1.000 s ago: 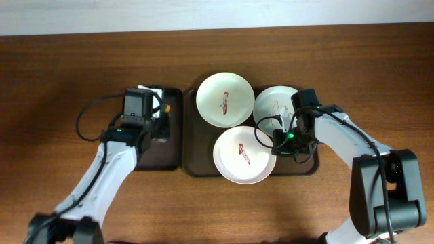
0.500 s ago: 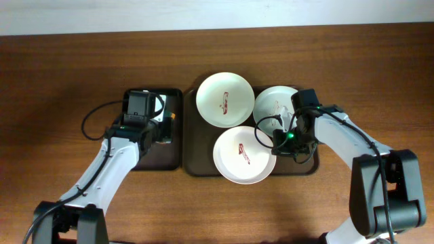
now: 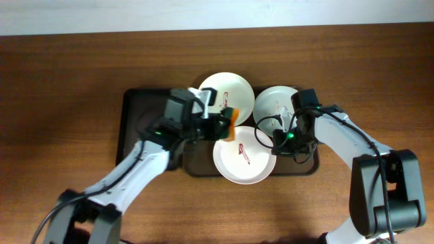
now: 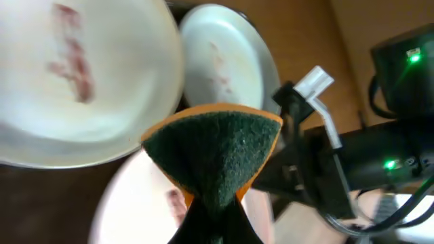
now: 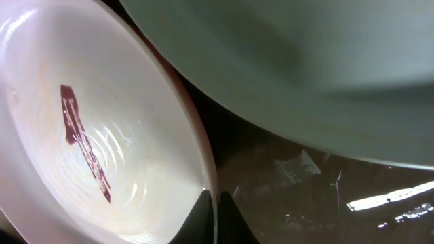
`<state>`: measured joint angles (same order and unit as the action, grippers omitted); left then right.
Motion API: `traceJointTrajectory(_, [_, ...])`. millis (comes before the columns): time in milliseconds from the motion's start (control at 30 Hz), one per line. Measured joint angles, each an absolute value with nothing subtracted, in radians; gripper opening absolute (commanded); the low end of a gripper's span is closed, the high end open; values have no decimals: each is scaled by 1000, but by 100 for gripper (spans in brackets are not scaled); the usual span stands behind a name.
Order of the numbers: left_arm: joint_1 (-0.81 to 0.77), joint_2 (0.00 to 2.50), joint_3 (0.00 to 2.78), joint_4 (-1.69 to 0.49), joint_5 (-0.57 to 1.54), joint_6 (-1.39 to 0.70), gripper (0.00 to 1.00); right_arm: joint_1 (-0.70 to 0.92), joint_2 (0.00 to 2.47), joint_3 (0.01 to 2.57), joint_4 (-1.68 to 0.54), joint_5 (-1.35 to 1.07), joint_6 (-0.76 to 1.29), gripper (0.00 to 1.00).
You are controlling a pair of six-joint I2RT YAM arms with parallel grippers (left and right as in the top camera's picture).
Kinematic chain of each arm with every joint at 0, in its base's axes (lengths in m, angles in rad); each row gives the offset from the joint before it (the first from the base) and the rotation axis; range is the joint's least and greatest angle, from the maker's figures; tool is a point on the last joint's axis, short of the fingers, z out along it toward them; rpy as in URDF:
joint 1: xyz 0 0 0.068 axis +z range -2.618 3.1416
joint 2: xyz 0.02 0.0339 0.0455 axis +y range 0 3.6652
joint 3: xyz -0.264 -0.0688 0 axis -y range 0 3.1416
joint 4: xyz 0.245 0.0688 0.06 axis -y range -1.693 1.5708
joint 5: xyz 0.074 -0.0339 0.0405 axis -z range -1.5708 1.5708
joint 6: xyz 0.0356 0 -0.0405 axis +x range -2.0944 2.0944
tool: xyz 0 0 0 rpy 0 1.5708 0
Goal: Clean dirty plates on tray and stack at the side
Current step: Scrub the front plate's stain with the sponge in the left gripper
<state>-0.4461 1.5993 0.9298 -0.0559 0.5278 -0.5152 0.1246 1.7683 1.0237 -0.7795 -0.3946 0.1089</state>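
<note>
**Sponge pinched over dirty plates, front plate held at rim**

The wood surface carries the dark brown tray around its middle, slightly toward the right edge. A narrower black tray sits just beside it on the left-edge side.

All three plates are on the brown tray:
- The front white plate is at the tray's near side, with a red-brown sauce streak in its centre.
- The back white plate is at the far-left corner of the tray and is also streaked.
- The mint plate is at the far-right corner. It has a faint smear only.

Handling judgement: the plates look rigid, glazed and smooth. They are likely slick where sauced and would chip if knocked together. They sit close together with rims touching or overlapping, so the exposed rim is the only sensible place to grip. A flat centre gives the fingers nothing to hold.

The sponge, orange with a green scrub face, is soft. It is squeezed into a waist where it is gripped, so it will deform under pressure.

The left fingers are closed narrow on the sponge's lower end. They hang over the gap between the back and front white plates, orange side outward. Whether the sponge touches a plate I cannot tell.

The right fingers are nearly together, nipping the front white plate's rim on its right-edge side, next to the mint plate.
</note>
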Motion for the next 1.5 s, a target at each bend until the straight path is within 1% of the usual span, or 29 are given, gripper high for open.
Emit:
traceJointTrajectory(200, [-557, 1723, 930, 32, 524, -804, 0, 125, 1768, 1024, -780, -395, 109, 4])
traceJointTrajectory(333, [-601, 1802, 930, 79, 524, -936, 0, 125, 1768, 1024, -781, -397, 109, 4])
traceJointTrajectory(467, [-635, 1853, 930, 117, 524, -989, 0, 125, 1768, 1024, -780, -398, 109, 4])
traceJointTrajectory(667, [-661, 1882, 931, 84, 505, -1011, 0, 125, 1768, 1024, -781, -398, 109, 4])
traceJointTrajectory(767, [-657, 1882, 934, 52, 472, -990, 0, 125, 1769, 1024, -780, -398, 109, 4])
traceJointTrajectory(1000, [-565, 1877, 941, -26, 444, -828, 0, 125, 1768, 1024, -780, -406, 109, 4])
traceJointTrajectory(1167, [-547, 1820, 941, -64, 416, -717, 0, 125, 1769, 1024, -780, -408, 110, 4])
traceJointTrajectory(1367, [-547, 1603, 941, -89, 397, -554, 0, 125, 1768, 1024, -780, -408, 109, 4])
traceJointTrajectory(1467, [-538, 1495, 944, -192, 311, -479, 0, 125, 1768, 1023, -780, -408, 110, 4])
traceJointTrajectory(1500, [-524, 1465, 947, -266, 234, -454, 0, 125, 1768, 1023, -781, -408, 110, 4])
